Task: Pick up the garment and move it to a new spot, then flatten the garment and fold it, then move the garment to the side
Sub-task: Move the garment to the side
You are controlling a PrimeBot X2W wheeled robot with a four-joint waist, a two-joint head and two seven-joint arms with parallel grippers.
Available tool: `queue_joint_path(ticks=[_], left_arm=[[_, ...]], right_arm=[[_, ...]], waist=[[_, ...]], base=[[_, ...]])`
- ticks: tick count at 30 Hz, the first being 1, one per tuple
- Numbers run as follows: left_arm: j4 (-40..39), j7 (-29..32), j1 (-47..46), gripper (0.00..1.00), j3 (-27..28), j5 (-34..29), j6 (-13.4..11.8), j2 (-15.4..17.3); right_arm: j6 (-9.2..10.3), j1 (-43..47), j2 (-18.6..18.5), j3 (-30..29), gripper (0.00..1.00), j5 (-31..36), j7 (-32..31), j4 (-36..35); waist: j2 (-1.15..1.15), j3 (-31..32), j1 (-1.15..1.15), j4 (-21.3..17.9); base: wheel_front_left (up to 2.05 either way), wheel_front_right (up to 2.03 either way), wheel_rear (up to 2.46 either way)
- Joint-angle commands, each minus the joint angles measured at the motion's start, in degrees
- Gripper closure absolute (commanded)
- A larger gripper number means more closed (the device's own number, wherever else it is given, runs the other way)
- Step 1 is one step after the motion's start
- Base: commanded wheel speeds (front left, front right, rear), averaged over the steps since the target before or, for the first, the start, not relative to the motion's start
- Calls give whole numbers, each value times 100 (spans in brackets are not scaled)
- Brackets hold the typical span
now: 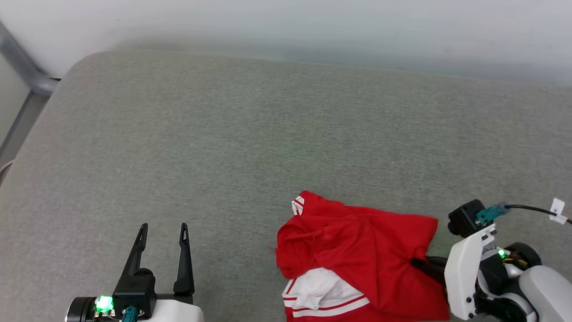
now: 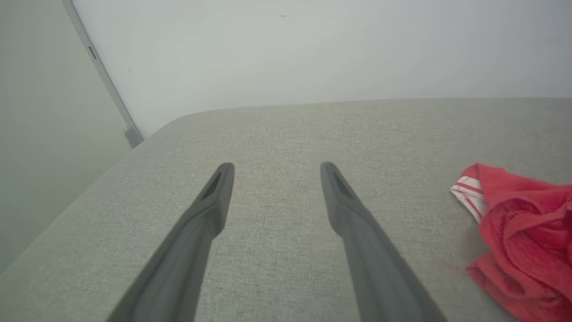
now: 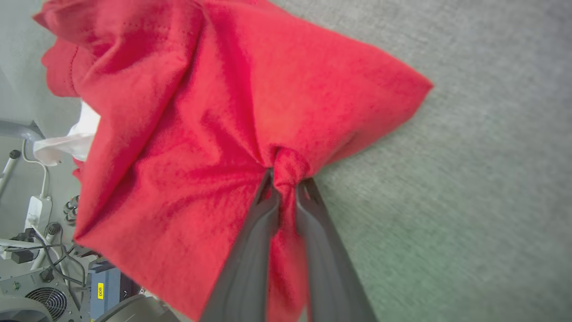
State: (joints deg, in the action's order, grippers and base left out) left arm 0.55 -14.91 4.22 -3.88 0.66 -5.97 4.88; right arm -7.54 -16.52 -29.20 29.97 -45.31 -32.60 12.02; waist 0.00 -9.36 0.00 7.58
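The garment [image 1: 353,250] is a crumpled red T-shirt with a white, red-striped sleeve, lying at the near edge of the grey cushioned surface [image 1: 250,134], right of centre. My right gripper [image 1: 418,263] reaches into its right side from the right. In the right wrist view the right gripper [image 3: 286,179] is shut on a bunched fold of the garment [image 3: 214,112], with cloth pinched between both fingers. My left gripper [image 1: 164,231] stands open at the lower left, well clear of the shirt. In the left wrist view the left gripper [image 2: 277,170] spans bare fabric, and the garment [image 2: 523,232] lies to the right.
A pale wall runs behind the cushioned surface, with a grey metal frame [image 1: 27,71] at the far left. Past the near edge, the right wrist view shows cables and equipment [image 3: 40,250] on the floor. A black cable [image 1: 532,209] runs off my right wrist.
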Motion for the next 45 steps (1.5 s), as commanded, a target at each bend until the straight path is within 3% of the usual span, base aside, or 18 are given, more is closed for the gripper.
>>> queue_joint_path(ticks=[1,13,21,36,45], left_arm=[[-27,-39,24,0,5,-6,-1,22],[-134,-38,-92,0,41,-39,12,97],[-205,-38,-192,0,110,-38,-2,178],[-550,-38,-683,0,186,-95,-8,383],[-860,-30,-1167,0,204,-126,-56,515]], right_arm=[[12,-108,-113,-14,100,59,51,-18],[11,-440,-669,-200,100,403,546,1],[11,-633,-840,-374,100,603,827,91],[11,-1462,-1087,-970,100,963,1099,627],[12,-2258,-1579,-1958,100,1424,1150,1585]], waist=[[0,17,0,-160],[0,-143,0,-1190],[0,-349,0,-1688],[0,-1258,0,-1735],[0,-2193,0,-1625]], base=[[0,0,0],[0,0,0],[0,0,0],[0,0,0],[0,0,0]])
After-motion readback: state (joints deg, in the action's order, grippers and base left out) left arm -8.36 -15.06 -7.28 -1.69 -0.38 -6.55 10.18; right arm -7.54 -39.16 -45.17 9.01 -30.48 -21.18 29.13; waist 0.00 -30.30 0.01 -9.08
